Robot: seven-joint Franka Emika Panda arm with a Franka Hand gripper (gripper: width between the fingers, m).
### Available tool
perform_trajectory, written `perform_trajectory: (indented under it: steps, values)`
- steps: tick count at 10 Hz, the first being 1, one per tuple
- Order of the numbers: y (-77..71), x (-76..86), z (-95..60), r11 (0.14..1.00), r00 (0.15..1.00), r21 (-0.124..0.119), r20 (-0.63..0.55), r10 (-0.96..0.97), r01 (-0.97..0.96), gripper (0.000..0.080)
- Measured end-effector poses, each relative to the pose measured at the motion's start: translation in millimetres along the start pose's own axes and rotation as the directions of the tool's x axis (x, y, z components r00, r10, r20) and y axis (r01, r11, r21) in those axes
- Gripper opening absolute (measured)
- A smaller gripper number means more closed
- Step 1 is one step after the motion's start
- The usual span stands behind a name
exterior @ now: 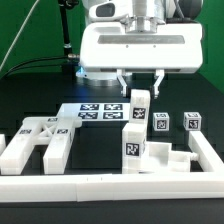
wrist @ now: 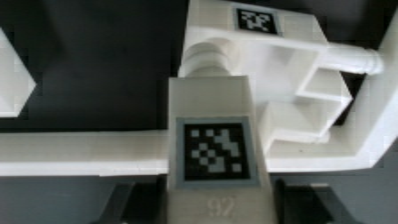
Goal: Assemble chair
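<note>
A tall white chair block (exterior: 140, 108) with a square tag stands upright under my gripper (exterior: 141, 85), which is shut on its upper end. In the wrist view the same block (wrist: 214, 130) runs out from between my dark fingers (wrist: 135, 200), tag facing the camera, with my gripper (wrist: 214, 205) clamped on it. Just in front of it is a partly joined white chair piece (exterior: 150, 155) with another tagged upright (exterior: 132, 145); this chair piece (wrist: 294, 70) lies beyond the held block. A wide tagged chair part (exterior: 40, 140) lies at the exterior view's left.
The marker board (exterior: 95, 110) lies flat behind the parts. Two small tagged cubes (exterior: 161, 122) (exterior: 192, 122) stand at the exterior view's right. White border rails run along the front (exterior: 100, 187) and the right side (exterior: 206, 150).
</note>
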State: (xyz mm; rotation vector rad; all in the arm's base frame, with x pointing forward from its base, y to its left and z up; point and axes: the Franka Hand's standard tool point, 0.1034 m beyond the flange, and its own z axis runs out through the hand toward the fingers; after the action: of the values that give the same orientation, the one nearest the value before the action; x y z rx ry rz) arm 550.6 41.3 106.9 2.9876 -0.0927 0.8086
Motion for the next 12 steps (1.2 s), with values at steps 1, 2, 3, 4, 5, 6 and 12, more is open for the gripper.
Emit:
perform_trajectory:
  steps: [1,2,3,4,5,6,12]
  values:
    - [0.6,-3.4,3.9,1.000,1.000,-0.004,0.007,-0.003,0.003,0.0284]
    - [-0.7,-2.1,6.8,1.000,1.000,-0.005,0.000,-0.007,0.007,0.0284]
    - [-3.0,1.8,9.0,1.000,1.000,-0.005,-0.015,-0.011,0.011,0.0284]
    - [-6.7,3.9,11.5,1.000,1.000,-0.003,-0.016,-0.014,0.014,0.0284]
    - [-8.1,5.9,11.4,1.000,1.000,-0.001,-0.018,-0.015,0.015,0.0284]
    - [-8.1,5.9,11.6,1.000,1.000,-0.001,-0.018,-0.015,0.015,0.0284]
    - [-5.3,-4.8,23.1,1.000,1.000,-0.015,-0.014,-0.028,0.027,0.0284]
